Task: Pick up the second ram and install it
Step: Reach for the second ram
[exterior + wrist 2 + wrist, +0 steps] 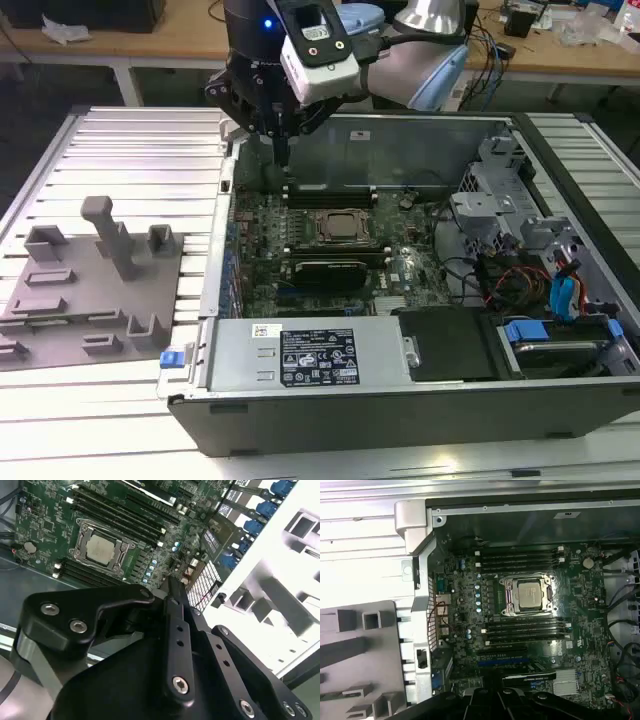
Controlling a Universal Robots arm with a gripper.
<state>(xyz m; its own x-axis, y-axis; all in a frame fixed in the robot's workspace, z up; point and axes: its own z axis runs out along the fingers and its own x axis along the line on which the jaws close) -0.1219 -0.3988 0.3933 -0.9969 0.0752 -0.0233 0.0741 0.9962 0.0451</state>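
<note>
My gripper [282, 155] hangs over the far left corner of the open computer case [300, 405], above the motherboard [330, 240]. In the second wrist view its slim black fingers [176, 610] meet at one tip, shut, with nothing visible between them. A thin greenish-grey strip that looks like the second ram [345, 693] lies on the grey holder plate [350, 650] outside the case. Long black memory slots with white end clips [520, 560] [527, 630] run on both sides of the processor socket [528, 594].
The grey holder plate [90, 290], with an upright post and blocks, lies on the ribbed metal table at the exterior view's left. In the case are a power supply [310, 355], a drive cage [500, 190] and loose cables [520, 280] at the exterior view's right.
</note>
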